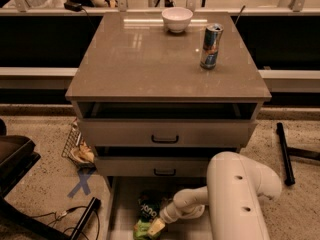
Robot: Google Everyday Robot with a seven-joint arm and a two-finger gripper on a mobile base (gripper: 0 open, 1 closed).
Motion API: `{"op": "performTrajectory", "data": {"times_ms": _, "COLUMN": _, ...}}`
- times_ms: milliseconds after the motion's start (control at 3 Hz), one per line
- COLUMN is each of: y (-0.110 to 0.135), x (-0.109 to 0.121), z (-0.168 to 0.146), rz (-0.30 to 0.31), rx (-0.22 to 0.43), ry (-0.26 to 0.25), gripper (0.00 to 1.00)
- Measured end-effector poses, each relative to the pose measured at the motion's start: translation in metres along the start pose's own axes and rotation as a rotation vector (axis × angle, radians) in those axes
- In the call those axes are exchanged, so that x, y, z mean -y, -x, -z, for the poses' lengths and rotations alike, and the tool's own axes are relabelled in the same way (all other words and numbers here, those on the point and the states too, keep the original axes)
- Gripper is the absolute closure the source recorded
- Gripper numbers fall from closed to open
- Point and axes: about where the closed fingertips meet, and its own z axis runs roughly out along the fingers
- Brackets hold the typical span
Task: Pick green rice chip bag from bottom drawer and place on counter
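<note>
The green rice chip bag (147, 213) lies on the pale floor of the open bottom drawer (116, 209), below the two upper drawers. My gripper (156, 227) is at the end of the white arm (235, 194) that reaches down and left into the drawer. It sits at the bag's lower right end, against it. The counter (150, 59) is the glossy grey-brown top of the cabinet, above.
A white bowl (177, 19) stands at the counter's back edge and a tall blue-silver can (211, 46) at its right. The two upper drawers (165, 134) stand slightly open above the gripper. A wire basket (75, 146) and blue floor tape (81, 183) lie to the left.
</note>
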Motion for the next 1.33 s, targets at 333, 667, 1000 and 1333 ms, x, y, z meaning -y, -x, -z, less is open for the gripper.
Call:
{"op": "performTrajectory", "data": {"times_ms": 333, "y": -0.0008, "x": 0.0008, "z": -0.0035, "rz": -0.004, "rx": 0.002, "ry": -0.001, "gripper": 0.39}}
{"op": "performTrajectory", "data": {"times_ms": 667, "y": -0.0009, "x": -0.0015, "z": -0.0047, "rz": -0.004, "rx": 0.001, "ry": 0.003, "gripper": 0.70}}
{"op": "performTrajectory", "data": {"times_ms": 1000, "y": -0.0010, "x": -0.0027, "z": -0.0056, "rz": -0.004, "rx": 0.001, "ry": 0.005, "gripper": 0.93}}
{"op": "performTrajectory", "data": {"times_ms": 1333, "y": -0.0010, "x": -0.0038, "z": -0.0065, "rz": -0.004, "rx": 0.001, "ry": 0.007, "gripper": 1.00}}
